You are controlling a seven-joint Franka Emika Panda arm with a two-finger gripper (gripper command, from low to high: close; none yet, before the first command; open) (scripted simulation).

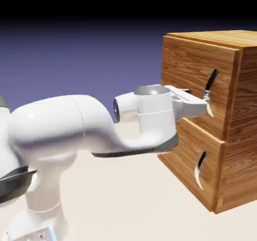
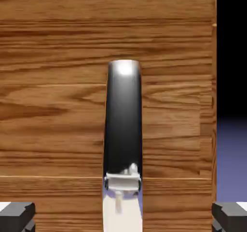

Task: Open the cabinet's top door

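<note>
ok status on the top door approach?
Gripper open, level with the top door, fingers either side of its handle, not closed on it. Door looks shut. Nothing in the way.

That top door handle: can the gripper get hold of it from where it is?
Probably yes. The open gripper faces the handle squarely, its fingertips either side, with nothing between them and the top door.
</note>
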